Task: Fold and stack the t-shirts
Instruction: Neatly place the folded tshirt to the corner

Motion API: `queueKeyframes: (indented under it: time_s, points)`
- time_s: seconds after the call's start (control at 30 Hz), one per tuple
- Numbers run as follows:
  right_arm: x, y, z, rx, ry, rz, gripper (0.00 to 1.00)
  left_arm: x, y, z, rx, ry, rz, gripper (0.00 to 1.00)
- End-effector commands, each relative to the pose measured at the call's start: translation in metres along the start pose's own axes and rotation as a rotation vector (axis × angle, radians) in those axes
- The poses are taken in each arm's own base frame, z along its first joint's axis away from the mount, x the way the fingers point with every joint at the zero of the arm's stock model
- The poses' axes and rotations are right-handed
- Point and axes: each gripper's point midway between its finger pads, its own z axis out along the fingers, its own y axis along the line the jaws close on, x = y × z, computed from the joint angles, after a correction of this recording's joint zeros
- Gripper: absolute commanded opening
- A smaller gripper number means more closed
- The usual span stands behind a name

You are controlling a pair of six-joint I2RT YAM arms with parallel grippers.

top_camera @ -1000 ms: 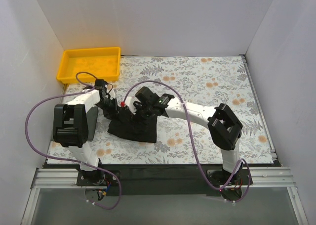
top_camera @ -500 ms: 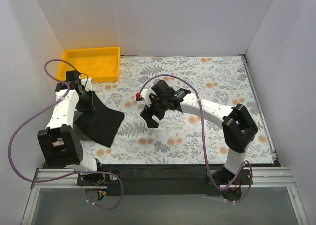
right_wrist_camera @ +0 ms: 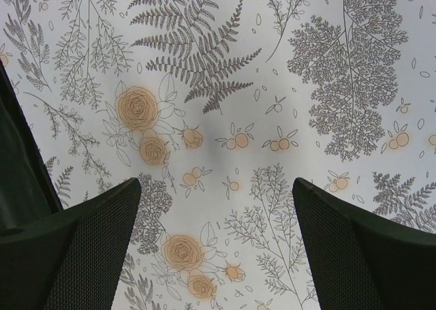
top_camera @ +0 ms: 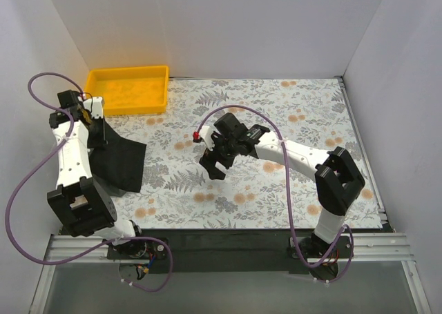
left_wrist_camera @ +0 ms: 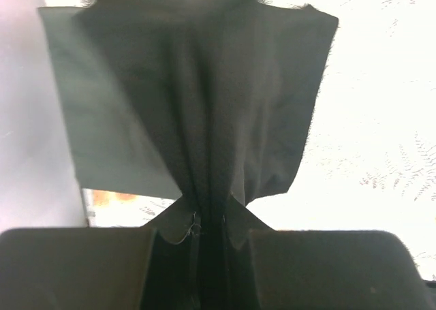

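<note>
A folded black t-shirt lies at the table's left edge, its far corner lifted. My left gripper is shut on that corner, near the left wall. In the left wrist view the black cloth hangs bunched from between the closed fingers and fans out below. My right gripper is open and empty over the middle of the table, well to the right of the shirt. In the right wrist view its two black fingers stand wide apart over bare floral cloth.
A yellow tray stands at the back left corner, just beyond my left gripper. The floral tablecloth covers the table. White walls close in the left, back and right sides.
My left arm has pulled the t-shirt further left, up to the left wall. The right gripper has let go of it and stays over the middle of the table.
</note>
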Motion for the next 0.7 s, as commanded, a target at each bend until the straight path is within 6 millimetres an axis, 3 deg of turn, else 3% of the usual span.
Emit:
queueKeyframes:
  time_s: [0.0,0.13,0.33,0.67]
  points:
    - [-0.008,0.0,-0.014,0.021,-0.033,-0.027,0.98,-0.008,0.006,-0.02,-0.001,-0.036,0.046,0.0]
    - [-0.007,0.0,-0.013,0.02,-0.03,-0.026,0.98,-0.002,0.017,-0.021,-0.008,-0.028,0.033,0.0]
    - [-0.008,0.0,-0.013,0.02,-0.028,-0.027,0.98,0.01,0.041,-0.001,-0.051,-0.013,0.024,0.0]
    - [-0.003,-0.001,-0.008,0.017,-0.01,-0.019,0.98,0.012,0.082,0.035,-0.177,-0.036,0.121,0.0]
